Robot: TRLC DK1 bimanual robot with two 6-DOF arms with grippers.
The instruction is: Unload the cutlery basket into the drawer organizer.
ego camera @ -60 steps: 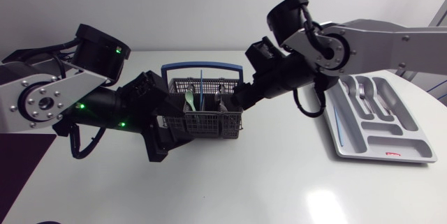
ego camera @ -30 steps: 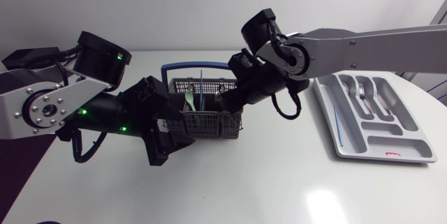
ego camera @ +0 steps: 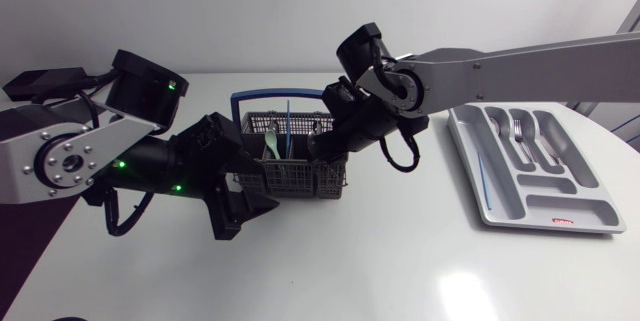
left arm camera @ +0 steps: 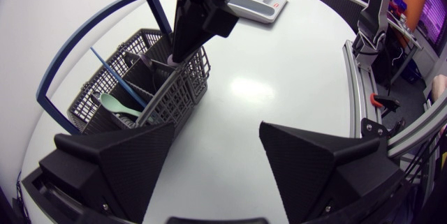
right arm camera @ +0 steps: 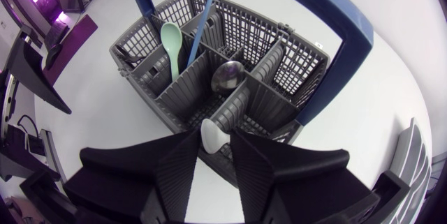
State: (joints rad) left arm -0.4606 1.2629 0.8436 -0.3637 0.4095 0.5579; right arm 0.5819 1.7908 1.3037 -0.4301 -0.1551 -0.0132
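The grey plastic lattice cutlery basket (ego camera: 300,173) with a blue hoop handle stands near the back edge of the white table (ego camera: 380,261), about at its middle. The light grey plastic drawer organizer (ego camera: 560,206) lies well apart from it, at the table's right edge, and metal forks (ego camera: 520,129) are already in it.

The right gripper (ego camera: 318,147) is at the basket's right end. Its fingers are nearly together and seem clamped on the rounded top end of a white plastic utensil (right arm camera: 212,139), which stands upright in a compartment there. The left gripper (left arm camera: 216,158) is just beside the basket's front left corner with its fingers wide apart, holding nothing. I cannot tell if it touches the basket.

The white utensil is probably light, stiff and smooth. A hold on only its top end could let it swing or slip, so a straight lift out of the dividers seems the safest. The basket looks light too and could rise or tip if the utensil catches.

A mint green plastic spoon (right arm camera: 171,42), a thin blue stick (right arm camera: 202,11) and a shiny metal spoon (right arm camera: 227,76) also wait inside. The metal one is likely heavier and more slippery, and each is best taken by the part above the dividers.
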